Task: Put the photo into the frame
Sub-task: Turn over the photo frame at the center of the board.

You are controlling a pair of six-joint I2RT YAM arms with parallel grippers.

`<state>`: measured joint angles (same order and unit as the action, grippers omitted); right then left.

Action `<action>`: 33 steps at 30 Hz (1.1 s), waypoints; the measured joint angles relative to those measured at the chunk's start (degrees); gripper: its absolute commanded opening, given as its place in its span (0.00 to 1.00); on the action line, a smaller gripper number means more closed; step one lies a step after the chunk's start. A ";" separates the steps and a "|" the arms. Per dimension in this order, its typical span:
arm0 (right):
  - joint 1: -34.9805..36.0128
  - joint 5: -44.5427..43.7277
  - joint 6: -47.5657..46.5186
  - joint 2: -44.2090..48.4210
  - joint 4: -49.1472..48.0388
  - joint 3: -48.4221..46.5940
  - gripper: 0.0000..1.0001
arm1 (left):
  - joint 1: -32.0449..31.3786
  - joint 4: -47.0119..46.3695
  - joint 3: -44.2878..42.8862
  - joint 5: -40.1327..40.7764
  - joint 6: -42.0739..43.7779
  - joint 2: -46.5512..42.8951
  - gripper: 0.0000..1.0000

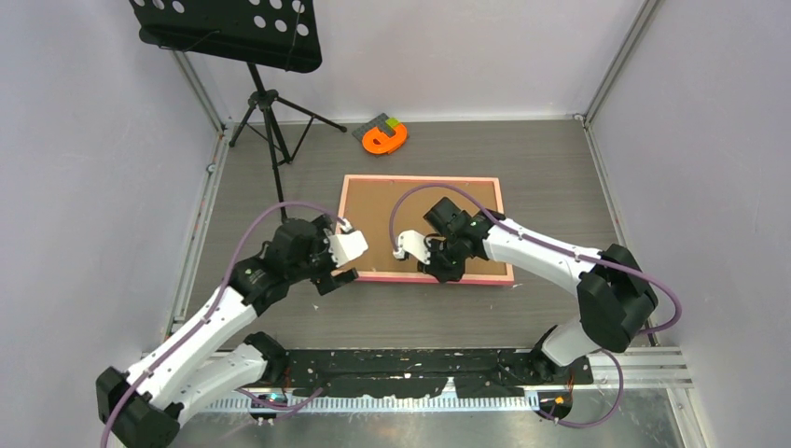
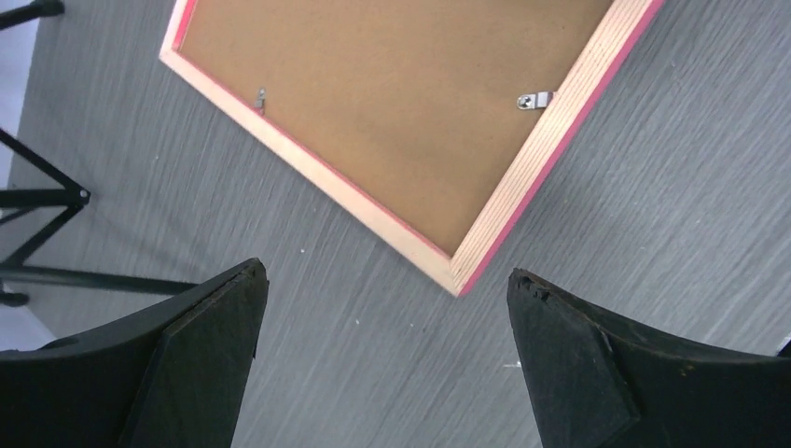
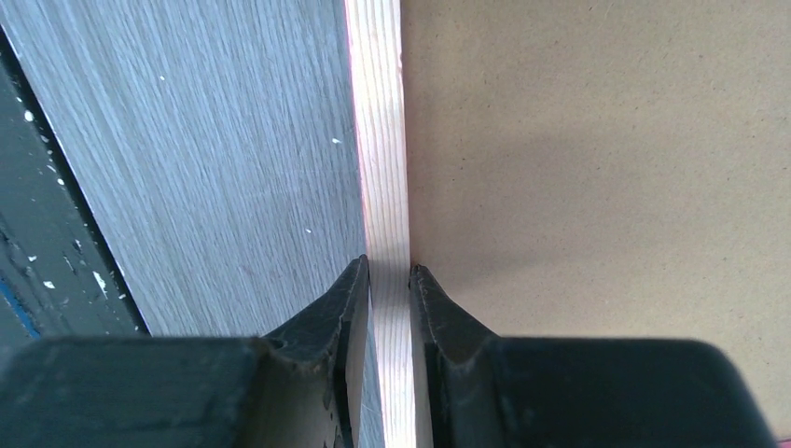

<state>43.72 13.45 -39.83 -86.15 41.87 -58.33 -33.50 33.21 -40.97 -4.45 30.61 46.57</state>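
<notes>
The right gripper's (image 3: 389, 273) two dark fingers (image 3: 340, 313) are drawn close together and pinch the frame (image 3: 382, 140) by its pale wooden rail. One finger sits on the outer side by the table (image 3: 205, 140). The other sits on the inner side, against the brown board (image 3: 606, 187). Both press on the rail, with only its width between them. From above, this grip falls on the frame's near rail, a little right of its middle, with the right arm reaching in from the right.

The left gripper (image 2: 387, 273) is spread wide, its black fingers (image 2: 215, 355) far apart and holding nothing. They touch neither the frame nor, as far as I can tell, the grey table under them. The frame's near left corner lies just beyond the tips, between the two fingers.

The frame lies flat in the middle of the table, back side up, with the brown board filling it inside the thin pink edge. Two small metal clips (image 2: 534, 100) sit on the board along the rails near that corner.

Farther off, a black music stand (image 1: 224, 33) is at the far left, and a small orange object (image 1: 384, 140) lies beyond the frame's far rail.
</notes>
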 measured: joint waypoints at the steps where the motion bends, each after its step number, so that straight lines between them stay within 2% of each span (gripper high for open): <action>1: -0.13 0.33 0.11 -0.15 0.39 -0.61 0.06 | -1.44 -0.79 0.00 1.27 0.61 1.44 1.00; 8: -1.97 3.74 1.09 -1.49 3.32 -4.81 0.06 | -7.23 -5.51 0.04 5.11 1.60 9.29 1.00; 25: -6.27 8.41 2.25 -2.80 8.11 -10.84 0.06 | -18.08 -17.09 7.48 9.49 4.50 5.55 0.98; 33: -7.52 10.16 2.62 -3.67 10.08 -13.46 0.06 | -22.69 -25.31 10.01 13.25 10.29 10.21 0.93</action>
<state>36.21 23.62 -37.21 -89.82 51.94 -71.79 -56.18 7.90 -30.96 8.80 40.91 56.77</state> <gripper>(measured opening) 0.250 0.962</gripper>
